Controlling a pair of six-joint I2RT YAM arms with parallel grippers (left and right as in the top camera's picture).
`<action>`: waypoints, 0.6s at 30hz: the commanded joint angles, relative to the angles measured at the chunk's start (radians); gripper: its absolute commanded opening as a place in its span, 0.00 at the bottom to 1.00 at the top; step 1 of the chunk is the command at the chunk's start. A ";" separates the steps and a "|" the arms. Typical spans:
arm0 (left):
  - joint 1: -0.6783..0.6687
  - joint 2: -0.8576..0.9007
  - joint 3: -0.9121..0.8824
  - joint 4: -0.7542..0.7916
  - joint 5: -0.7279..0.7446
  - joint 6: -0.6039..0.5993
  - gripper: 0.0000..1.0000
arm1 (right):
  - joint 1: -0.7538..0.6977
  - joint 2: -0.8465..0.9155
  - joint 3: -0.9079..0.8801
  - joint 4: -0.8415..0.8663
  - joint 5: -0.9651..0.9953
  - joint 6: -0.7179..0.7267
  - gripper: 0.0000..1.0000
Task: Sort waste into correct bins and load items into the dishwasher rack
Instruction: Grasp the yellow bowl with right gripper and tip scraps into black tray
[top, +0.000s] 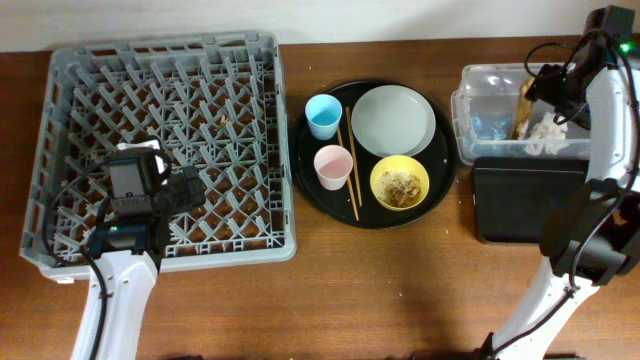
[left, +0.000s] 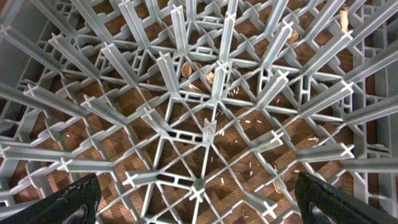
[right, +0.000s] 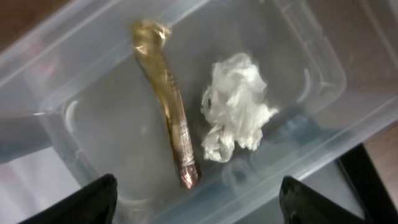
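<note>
The grey dishwasher rack (top: 200, 60) stands at the left; my left gripper (top: 190, 190) hovers open and empty over its front part, pegs (left: 208, 130) and crumbs below it. My right gripper (right: 198, 202) is open and empty above the clear tub (top: 480, 100), which holds the brown-gold wrapper (right: 168, 112) and the white tissue (right: 236, 109). The black bin tray (top: 525, 200) sits in front of the tub. On the round black tray (top: 305, 170) are the grey plate (top: 393, 120), yellow bowl (top: 400, 183) with scraps, blue cup (top: 323, 115), pink cup (top: 333, 166) and chopsticks (top: 351, 160).
Crumbs lie on the wood under the rack (left: 249, 121). The right arm (top: 600, 160) reaches up over the black bin tray. Bare wooden table (top: 380, 290) lies in front.
</note>
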 joint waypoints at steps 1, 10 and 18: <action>0.002 0.003 0.008 0.003 0.011 0.016 0.99 | 0.019 -0.062 0.291 -0.205 -0.148 -0.074 0.85; 0.002 0.003 0.008 0.003 0.011 0.016 0.99 | 0.481 -0.098 0.227 -0.501 -0.255 -0.053 0.75; 0.002 0.003 0.008 0.003 0.011 0.016 0.99 | 0.663 -0.098 -0.421 0.056 -0.190 0.274 0.45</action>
